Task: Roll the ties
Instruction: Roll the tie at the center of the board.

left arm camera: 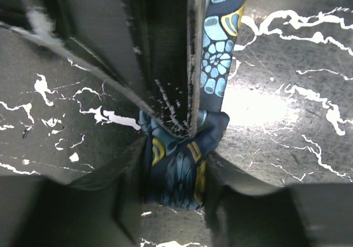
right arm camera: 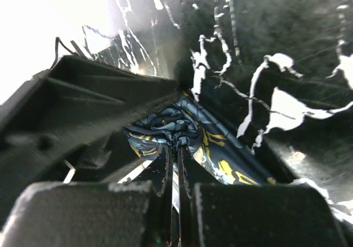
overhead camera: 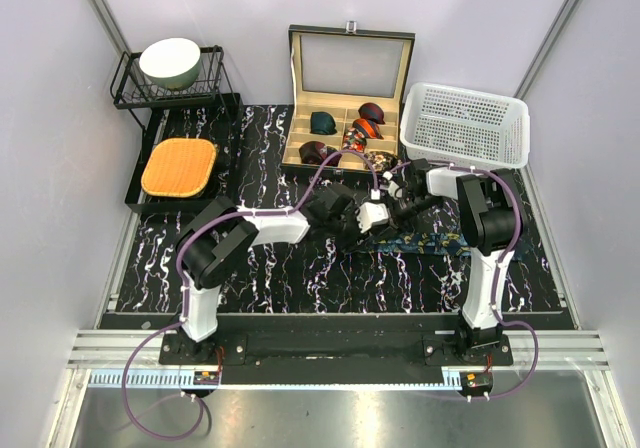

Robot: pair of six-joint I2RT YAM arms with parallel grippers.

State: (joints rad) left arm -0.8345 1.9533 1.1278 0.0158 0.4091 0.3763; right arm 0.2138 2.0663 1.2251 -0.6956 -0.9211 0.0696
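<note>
On table (overhead camera: pixel 280 268), centre | right hand (right arm camera: pixel 179 148) clenched on coiled end of tie (right arm camera: pixel 165 125), apparently as spindle | left hand (left arm camera: pixel 179 194) flanks coil to steady it, grip cannot be told | loose tail lies flat, awaiting rolling

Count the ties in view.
7: navy patterned tie on the table; green tie, red-orange tie, two maroon ties, two multicoloured ties coiled in the box; arms may hide others.

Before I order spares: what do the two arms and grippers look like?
Both the left arm and the right arm alternate white links with bulky black joints. Purple cables loop from each base along the links. The left gripper and right gripper are black and blocky.
</note>
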